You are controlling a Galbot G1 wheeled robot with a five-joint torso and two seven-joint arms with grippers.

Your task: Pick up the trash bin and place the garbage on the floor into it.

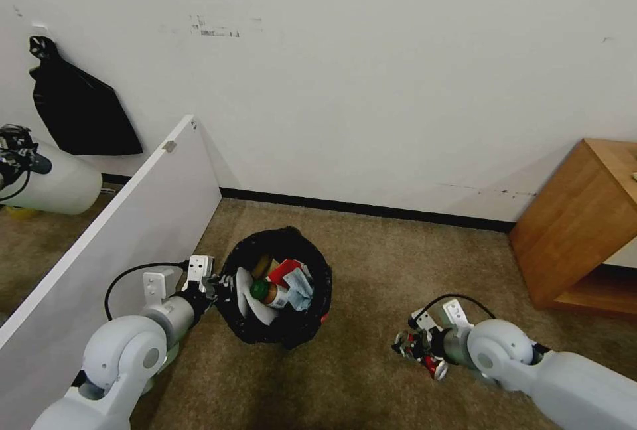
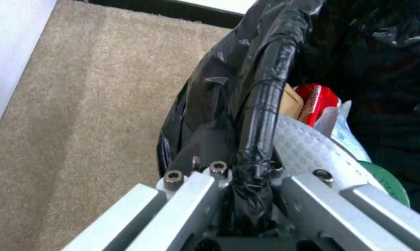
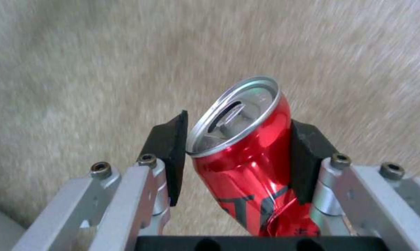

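Nearly done: the left gripper [image 1: 215, 284] grips the trash bin [image 1: 279, 287] rim, garbage inside, while the right gripper [image 3: 237, 139] clamps a crushed can [image 3: 247, 153] above the carpet [image 1: 371, 264], well apart from the bin.

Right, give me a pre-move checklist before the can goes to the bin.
1. Right gripper shut on the crushed red can: ok, pads on both sides.
2. Can off the carpet: ok.
3. Left gripper shut on the trash bin rim: ok, bag-wrapped rim between the fingers.
4. Bin mouth facing up: ok.
5. Room in the bin: cannot tell; bottle, carton and slipper already reach near the rim.
6. Carpet between can and bin bare: ok.
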